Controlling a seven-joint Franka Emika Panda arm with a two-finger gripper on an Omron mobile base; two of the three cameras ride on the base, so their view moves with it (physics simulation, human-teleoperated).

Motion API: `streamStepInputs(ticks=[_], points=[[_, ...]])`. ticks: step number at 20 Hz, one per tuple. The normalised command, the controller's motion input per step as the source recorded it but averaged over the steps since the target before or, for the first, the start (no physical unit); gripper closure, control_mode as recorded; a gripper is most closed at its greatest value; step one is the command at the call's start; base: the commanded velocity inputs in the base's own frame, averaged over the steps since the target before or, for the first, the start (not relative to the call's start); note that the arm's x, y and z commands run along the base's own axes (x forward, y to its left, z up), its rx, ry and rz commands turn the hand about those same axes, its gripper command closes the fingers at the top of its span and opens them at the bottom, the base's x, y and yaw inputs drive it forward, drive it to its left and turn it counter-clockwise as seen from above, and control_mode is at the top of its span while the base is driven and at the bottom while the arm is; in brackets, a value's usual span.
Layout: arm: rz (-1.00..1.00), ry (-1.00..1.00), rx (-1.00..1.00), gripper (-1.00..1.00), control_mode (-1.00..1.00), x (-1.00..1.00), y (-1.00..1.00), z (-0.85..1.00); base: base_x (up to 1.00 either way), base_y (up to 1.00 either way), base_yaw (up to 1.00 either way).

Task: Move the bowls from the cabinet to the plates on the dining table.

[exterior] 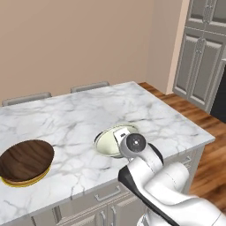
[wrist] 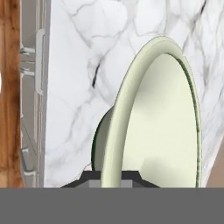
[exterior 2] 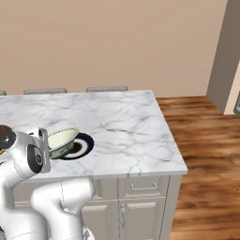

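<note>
last bowl nearly placed
brown bowl (exterior: 26, 161) already sits on the yellow plate (exterior: 27, 181); gripper (wrist: 111, 175) pinches the green-cream bowl (exterior 2: 62, 138) by its rim, over the dark-rimmed plate (exterior 2: 84, 144), release remaining.

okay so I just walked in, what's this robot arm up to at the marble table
The arm is carrying the pale green bowl, its fingers pinching the bowl's rim, and holding it tilted just over the dark-rimmed plate on the dining table. The bowl isn't set down flat yet. Farther along the table, the dark wooden bowl already sits on the yellow plate. So one bowl looks delivered and the second is about to be placed.
</note>
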Motion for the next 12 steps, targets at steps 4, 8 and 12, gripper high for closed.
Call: streamStepInputs(ticks=[4, 8, 12], points=[[0.04, -0.06, 0.10, 1.00, -1.00, 0.09, -0.01, -0.21, 0.00, 0.00, 0.00], [0.02, -0.07, 0.12, 1.00, -1.00, 0.04, -0.10, -0.08, 0.00, 0.00, 0.00], [0.00, -0.08, 0.07, 1.00, -1.00, 0.00, -0.34, -0.05, 0.00, 0.00, 0.00]])
